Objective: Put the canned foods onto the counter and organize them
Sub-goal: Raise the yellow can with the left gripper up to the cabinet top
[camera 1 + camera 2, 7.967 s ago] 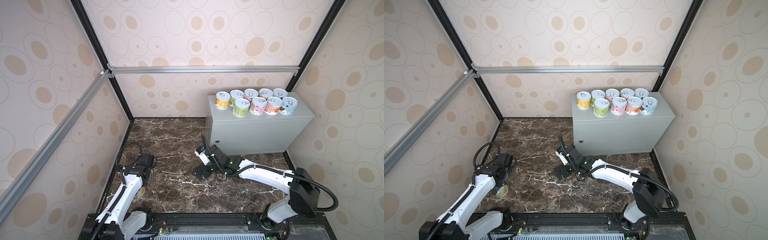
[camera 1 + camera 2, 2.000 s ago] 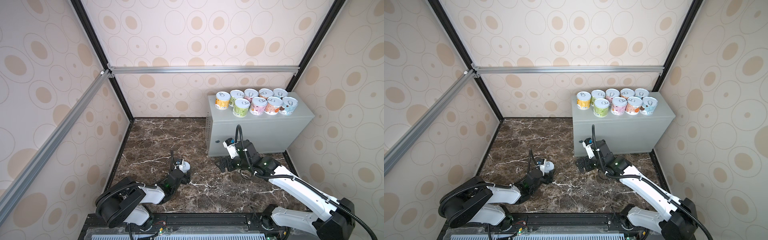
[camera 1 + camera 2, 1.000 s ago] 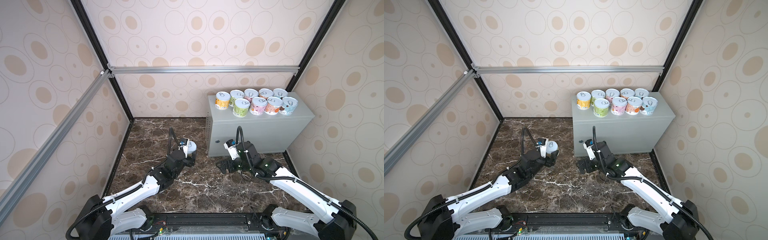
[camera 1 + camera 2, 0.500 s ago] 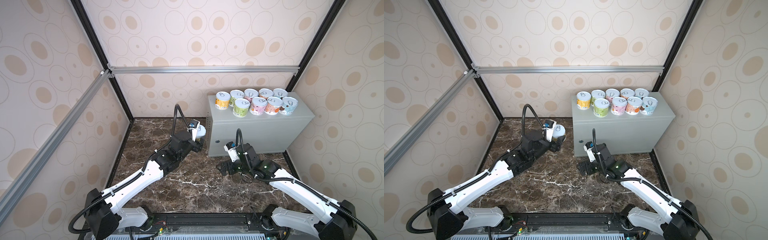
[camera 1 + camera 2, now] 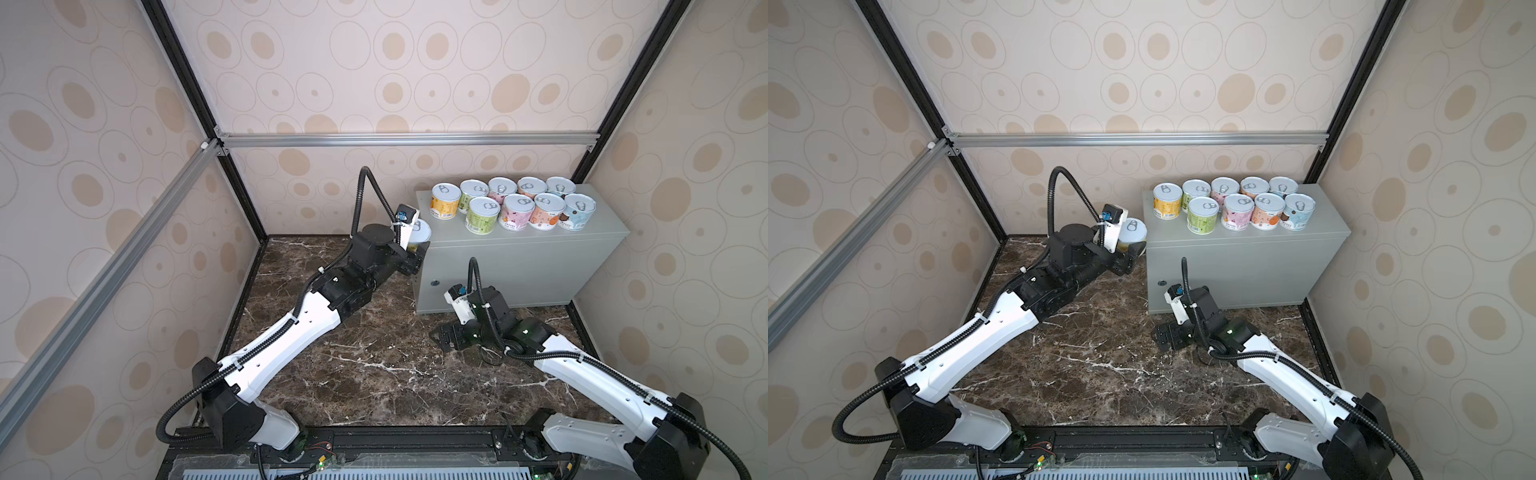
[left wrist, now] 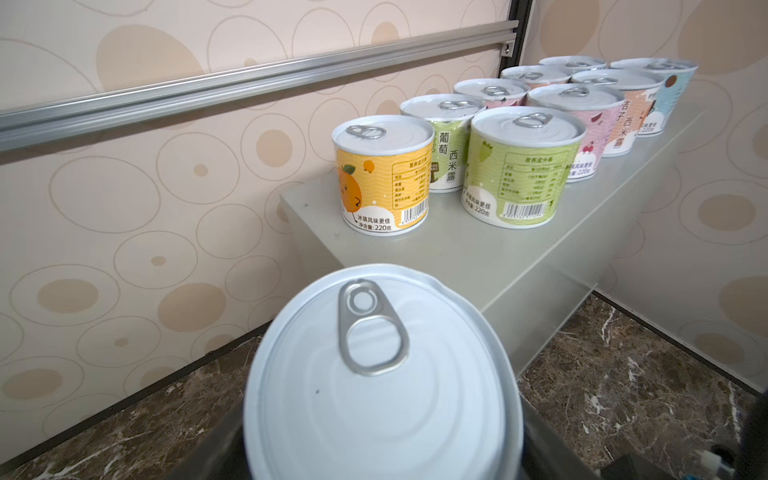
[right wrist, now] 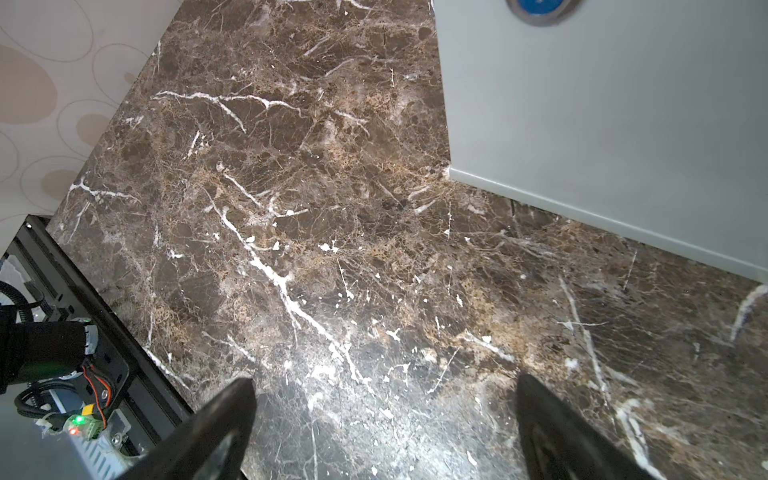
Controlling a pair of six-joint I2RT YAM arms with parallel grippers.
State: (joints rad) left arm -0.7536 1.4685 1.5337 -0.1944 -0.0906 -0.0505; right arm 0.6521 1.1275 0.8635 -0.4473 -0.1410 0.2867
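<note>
One tin [image 5: 420,230] clamped in L claw [image 5: 417,250]; R claw [image 7: 386,384] wide.

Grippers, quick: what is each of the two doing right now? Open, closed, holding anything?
Left gripper: closed on a can, held up beside the counter.
Right gripper: open, holding nothing, low over the marble surface.
</note>
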